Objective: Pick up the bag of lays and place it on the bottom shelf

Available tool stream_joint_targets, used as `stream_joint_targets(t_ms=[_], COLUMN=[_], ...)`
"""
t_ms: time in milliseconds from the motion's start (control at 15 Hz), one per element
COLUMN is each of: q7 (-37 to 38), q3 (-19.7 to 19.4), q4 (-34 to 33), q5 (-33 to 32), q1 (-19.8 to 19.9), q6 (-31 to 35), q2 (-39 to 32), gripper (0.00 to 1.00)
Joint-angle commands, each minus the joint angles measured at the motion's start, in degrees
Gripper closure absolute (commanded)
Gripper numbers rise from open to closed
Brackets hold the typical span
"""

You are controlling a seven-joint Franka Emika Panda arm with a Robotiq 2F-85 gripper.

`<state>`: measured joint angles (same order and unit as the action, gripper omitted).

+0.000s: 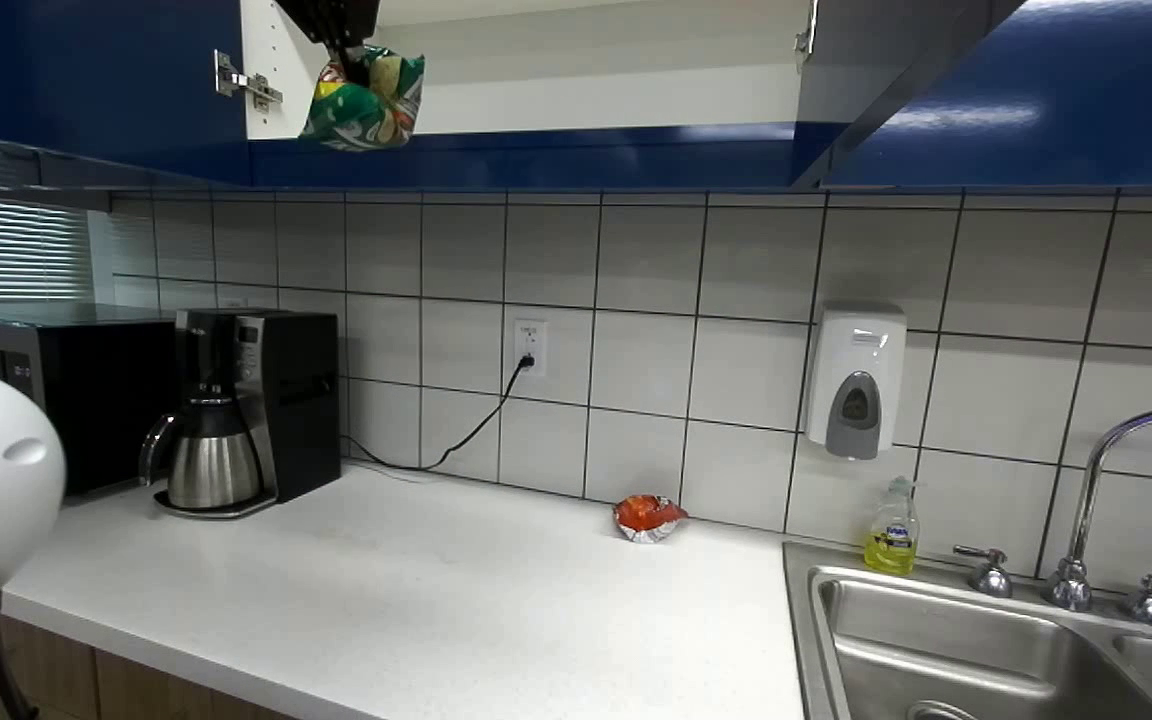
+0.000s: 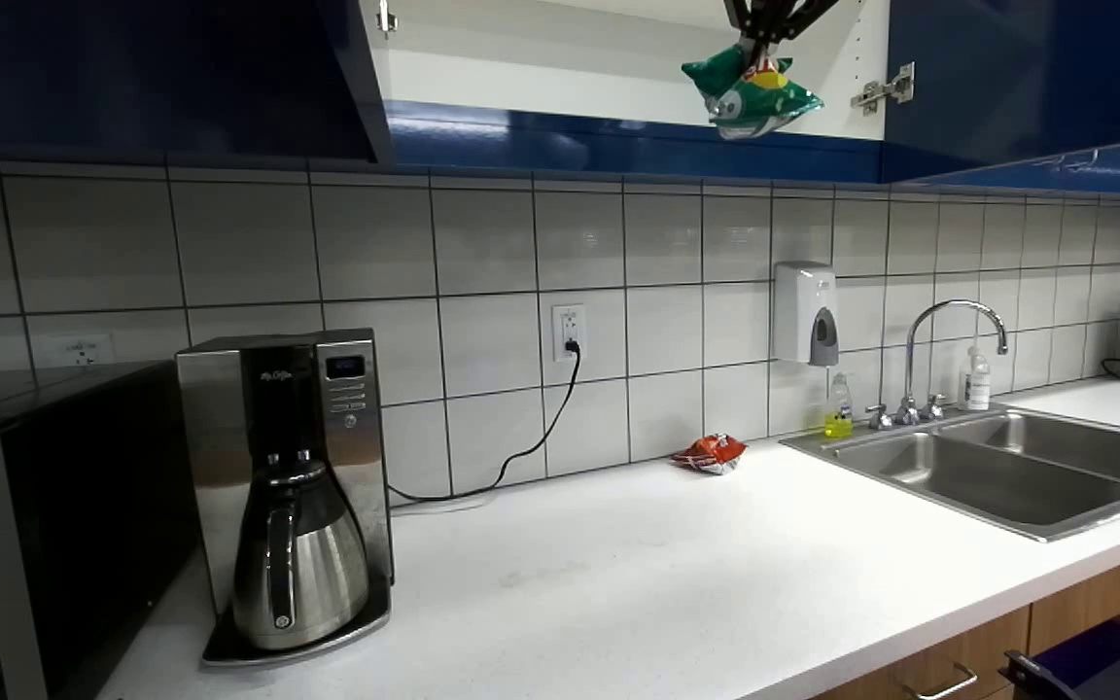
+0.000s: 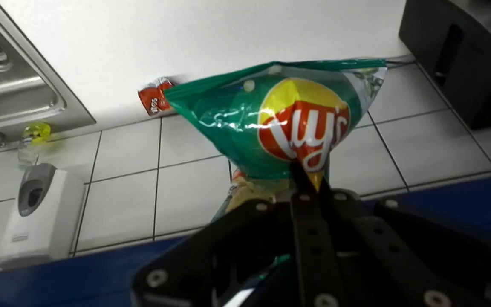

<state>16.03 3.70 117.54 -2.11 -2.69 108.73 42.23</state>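
At the left of an exterior view, a boxy black-and-silver coffee maker stands on the long white countertop; higher in that view and a little to the right, a black two-fingered gripper points downward with its jaws clenched on a glossy green plastic Lay's bag. The bag should be light, soft and puffy, with slick film that could slide under a weak pinch and contents that would crush under a hard one; a gathered fold or a crimped end is the kinder hold, not the swollen body. In the wrist view the film tapers to such a fold between the jaws, and the bag hangs beneath them, bulging on either side of the pinch and probably apt to swing. Beyond it spans a deep blue wall cabinet with a white interior; the bag appears in front of the opening, its lower end overlapping the blue bottom edge, so it likely has to rise and go inward. The bottom shelf's surface is hidden in every view. Farther right, a crumpled red-and-silver snack bag lies near the white tiled wall; then come a white plastic soap dispenser, a clear bottle of yellow dish soap and a stainless steel sink.
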Motion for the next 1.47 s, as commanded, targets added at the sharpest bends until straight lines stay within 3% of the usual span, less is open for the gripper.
stream_joint_targets(t_ms=[0, 600, 1400], q7=[1.3, 5.2, 11.8], q3=[1.4, 1.5, 1.5], q4=[-6.2, -18.5, -35.7], q5=[1.3, 0.8, -2.5], q1=[2.3, 4.3, 4.4], q6=[3.7, 9.6, 9.4], q2=[-4.2, -15.0, -32.5], gripper=[1.00, 1.00, 1.00])
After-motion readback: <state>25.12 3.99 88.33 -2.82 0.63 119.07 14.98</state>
